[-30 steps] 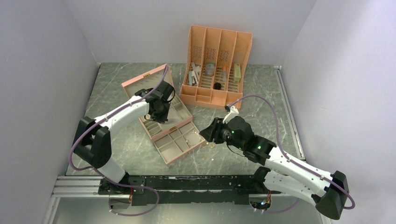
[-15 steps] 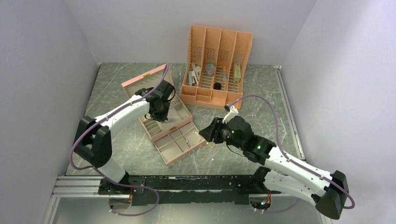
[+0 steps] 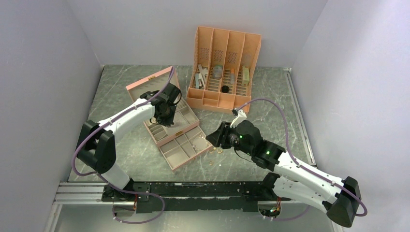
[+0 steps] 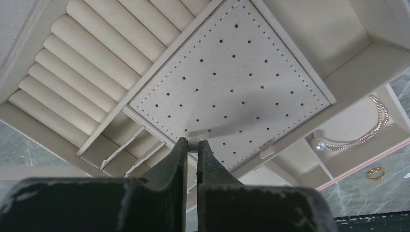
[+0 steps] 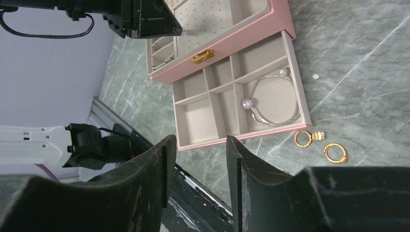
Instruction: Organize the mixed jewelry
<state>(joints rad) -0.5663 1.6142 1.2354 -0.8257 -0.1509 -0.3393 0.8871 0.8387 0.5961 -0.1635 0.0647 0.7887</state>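
My left gripper [image 4: 193, 143] is shut on a tiny pale pearl-like stud [image 4: 194, 141]. It holds the stud just over the perforated earring panel [image 4: 232, 82] of the open pink jewelry box [image 3: 145, 87]. In the top view that gripper [image 3: 162, 118] is over the box's upper tray. My right gripper [image 5: 198, 141] is open and empty, above the table near the pulled-out drawer [image 5: 203, 116]. Two gold rings [image 5: 303, 138] [image 5: 335, 152] lie on the table beside the drawer. A pearl-tipped sparkly bracelet [image 5: 273, 101] lies in a drawer compartment. Gold pieces also show in the top view [image 3: 218, 150].
An orange slotted organizer [image 3: 225, 63] with grey and black oddments stands at the back. The box has ring rolls [image 4: 96, 63] next to the panel. A gold ring [image 4: 375, 173] lies on the marble table [image 3: 270, 106] by the drawer. Grey walls enclose the table.
My left gripper has edged slightly left over the box's upper tray, still holding the stud. The right arm has barely moved.
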